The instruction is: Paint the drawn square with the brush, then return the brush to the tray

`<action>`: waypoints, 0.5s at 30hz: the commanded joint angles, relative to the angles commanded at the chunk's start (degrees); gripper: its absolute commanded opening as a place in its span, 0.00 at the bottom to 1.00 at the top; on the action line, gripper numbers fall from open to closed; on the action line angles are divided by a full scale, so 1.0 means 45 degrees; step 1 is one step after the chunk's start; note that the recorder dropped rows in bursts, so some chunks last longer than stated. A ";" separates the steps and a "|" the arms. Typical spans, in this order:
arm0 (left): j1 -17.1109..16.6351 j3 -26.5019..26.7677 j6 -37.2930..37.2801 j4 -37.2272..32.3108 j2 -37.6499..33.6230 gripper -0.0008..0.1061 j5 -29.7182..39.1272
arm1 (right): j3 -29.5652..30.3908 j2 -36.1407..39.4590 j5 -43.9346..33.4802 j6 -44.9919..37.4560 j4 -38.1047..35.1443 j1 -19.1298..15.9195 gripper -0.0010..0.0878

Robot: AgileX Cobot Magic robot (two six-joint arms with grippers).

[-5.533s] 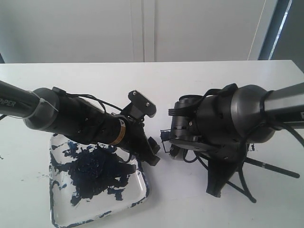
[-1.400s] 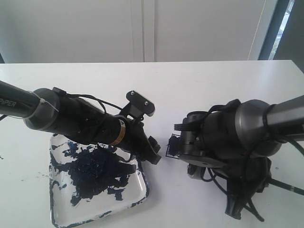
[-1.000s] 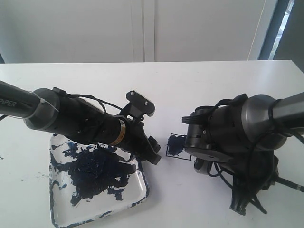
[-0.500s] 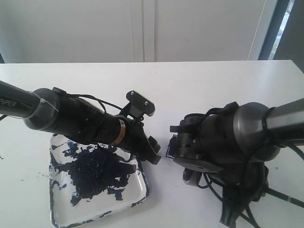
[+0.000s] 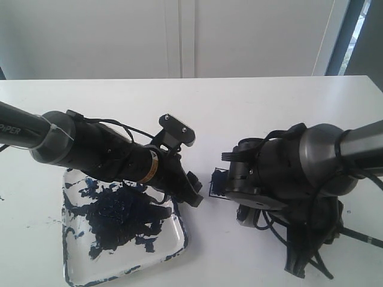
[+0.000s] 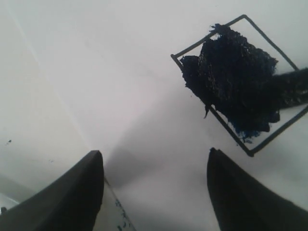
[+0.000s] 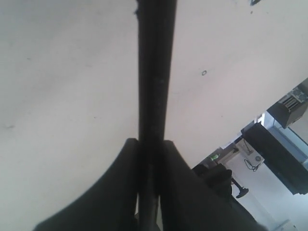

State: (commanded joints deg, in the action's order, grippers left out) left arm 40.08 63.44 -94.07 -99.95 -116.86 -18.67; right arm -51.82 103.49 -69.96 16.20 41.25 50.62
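The drawn square [image 6: 236, 82] is a thin black outline, most of its inside smeared dark blue. In the exterior view the drawn square [image 5: 218, 182] peeks out beside my right arm [image 5: 281, 173], which hides the right gripper there. My right gripper [image 7: 150, 142] is shut on the black shaft of the brush [image 7: 155, 72]. The dark end of the brush [image 6: 291, 89] lies on the smear. My left gripper [image 6: 154, 154] is open and empty, low over the table beside the square. The tray [image 5: 75, 263], blotched dark blue, lies under my left arm.
The white table [image 5: 239, 107] runs back to a pale wall. Black cables [image 5: 311, 257] hang under my right arm near the front edge. The tray's rim [image 6: 113, 211] shows close to my left fingers. Small paint specks [image 5: 30, 224] dot the table left of the tray.
My right arm has swung back and forth over the square, and in the last half second it shifted a little right. More blue fills the square than 5.5 s ago. The left arm stayed still.
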 joint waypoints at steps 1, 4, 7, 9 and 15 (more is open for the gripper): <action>0.0000 0.0000 0.0000 0.0000 0.0000 0.62 0.0000 | 0.0000 0.0000 0.0000 0.0099 0.0084 -0.0095 0.01; 0.0000 0.0000 0.0000 0.0000 0.0000 0.62 0.0000 | 0.0000 0.0000 0.0000 0.0111 0.0162 -0.0220 0.01; 0.0000 0.0000 0.0000 0.0000 0.0000 0.62 0.0000 | 0.0000 0.0000 0.0000 0.0111 0.0109 -0.0216 0.01; 0.0000 0.0000 0.0000 0.0000 0.0000 0.62 0.0000 | 0.0000 0.0000 0.0000 0.0111 -0.0142 -0.0216 0.01; 0.0000 0.0000 0.0000 0.0000 0.0000 0.62 0.0045 | 0.0000 -0.0023 0.0000 -0.0228 -0.0726 0.0258 0.01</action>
State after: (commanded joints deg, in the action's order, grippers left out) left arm 40.08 63.44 -94.07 -99.95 -116.86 -18.47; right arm -51.82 103.39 -69.96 15.17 37.99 51.78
